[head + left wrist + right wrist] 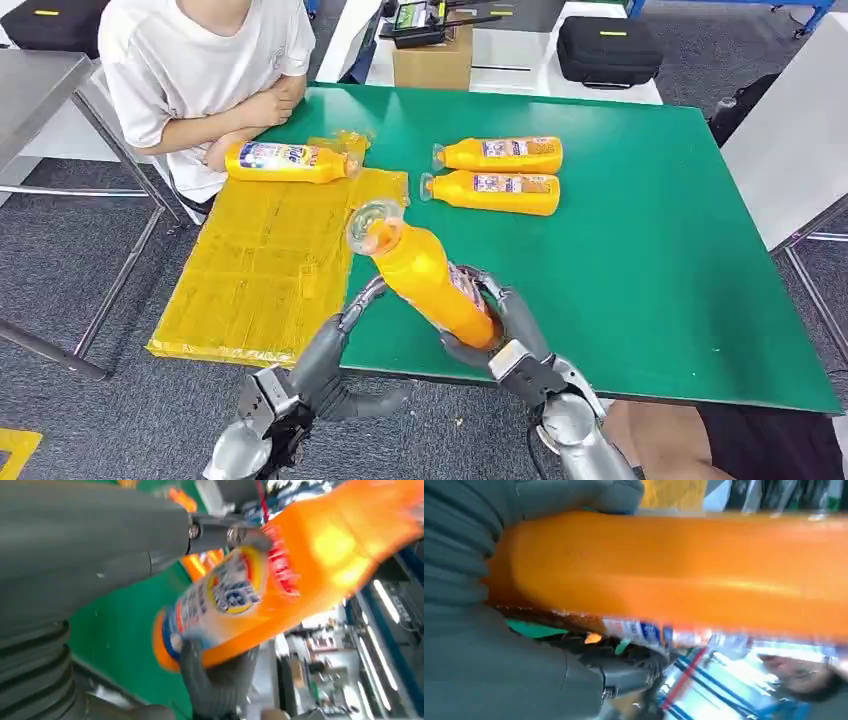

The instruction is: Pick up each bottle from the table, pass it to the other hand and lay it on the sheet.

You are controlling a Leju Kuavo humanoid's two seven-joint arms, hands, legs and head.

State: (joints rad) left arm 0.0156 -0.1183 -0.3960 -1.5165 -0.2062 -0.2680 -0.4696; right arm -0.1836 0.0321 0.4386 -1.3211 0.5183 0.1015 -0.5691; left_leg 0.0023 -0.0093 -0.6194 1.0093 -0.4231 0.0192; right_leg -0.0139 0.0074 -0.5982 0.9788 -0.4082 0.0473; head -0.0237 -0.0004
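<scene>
My right hand [505,335] grips an orange bottle [425,280] by its lower end and holds it tilted above the table's front edge, clear cap pointing up toward the yellow sheet [260,270]. My left hand [330,355] reaches up beside it with fingers apart, one fingertip [368,293] at the bottle's side near the shoulder. In the left wrist view the bottle [300,565] lies just beyond my left hand [90,545]. Up close in the right wrist view, my right hand [484,655] wraps the bottle [674,570]. Another bottle [290,161] lies on the sheet's far end.
Two more orange bottles [503,154] [495,192] lie side by side on the green table [650,230]. A person in a white shirt [200,70] sits at the far left corner, arms by the sheet. A cardboard box [432,60] and black case [608,48] stand behind.
</scene>
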